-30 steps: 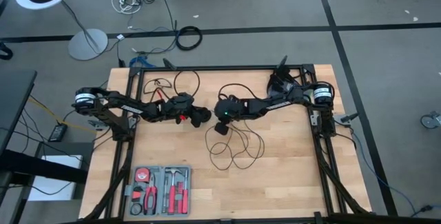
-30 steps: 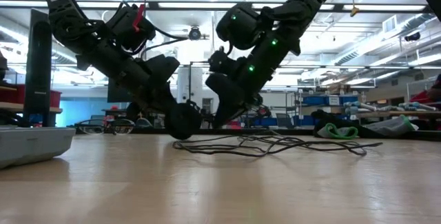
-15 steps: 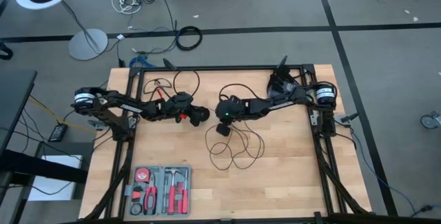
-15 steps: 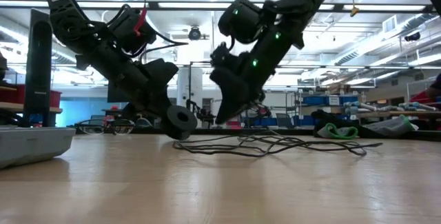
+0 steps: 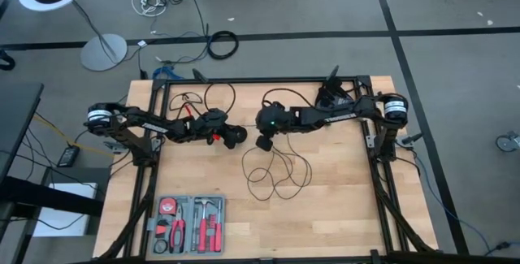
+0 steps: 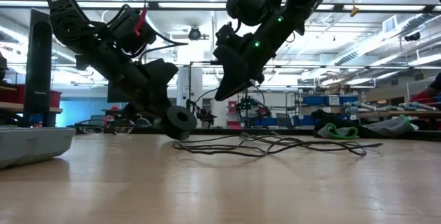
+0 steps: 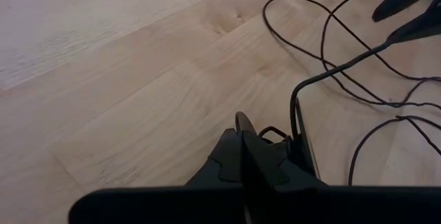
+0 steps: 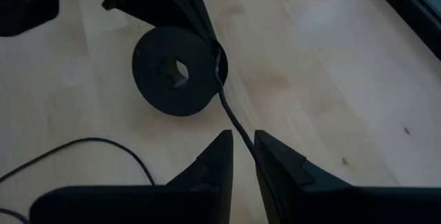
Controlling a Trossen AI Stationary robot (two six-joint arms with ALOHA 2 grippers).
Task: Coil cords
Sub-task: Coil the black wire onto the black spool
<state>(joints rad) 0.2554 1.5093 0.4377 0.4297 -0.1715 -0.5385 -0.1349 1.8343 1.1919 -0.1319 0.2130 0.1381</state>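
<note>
The thin black cord [image 5: 276,170] lies in loose loops on the wooden table, right of centre. Its round black puck [image 8: 176,72] is at the tips of my left gripper [image 5: 236,138], which is shut, just above the table [image 6: 181,121]. From the puck a stretch of cord [image 8: 231,117] runs up into my right gripper [image 8: 242,156], which is raised above the table [image 6: 224,92] a little to the right of the puck and part open around it. In the left wrist view that stretch [image 7: 344,62] climbs toward the right fingers. My left gripper has the puck by its rim [image 8: 209,43], where the cord leaves it, between the tips of its shut fingers. The fingers slant down from the table's left. The puck stands tilted on edge at table level [image 6: 181,121]; whether it touches the wood I cannot tell. My right gripper has the cord [image 8: 241,138] loose between its two parted fingers, a short way along from the puck. The fingers slant down from the table's right and lie across the cord. This stretch runs nearly straight down to the puck, clear of the table.
A grey tool tray [image 5: 189,223] with red-handled tools lies at the near left. Another thin dark cord with a red clip [image 5: 203,101] lies at the far side. The black frame rails [image 5: 244,81] border the table. Bare wood lies at the near right.
My right gripper has risen from near the tabletop and drawn slightly toward the far edge, staying part open around the cord. The stretch of cord between it and the puck has lifted and straightened. The loops on the table have stayed where they were.
</note>
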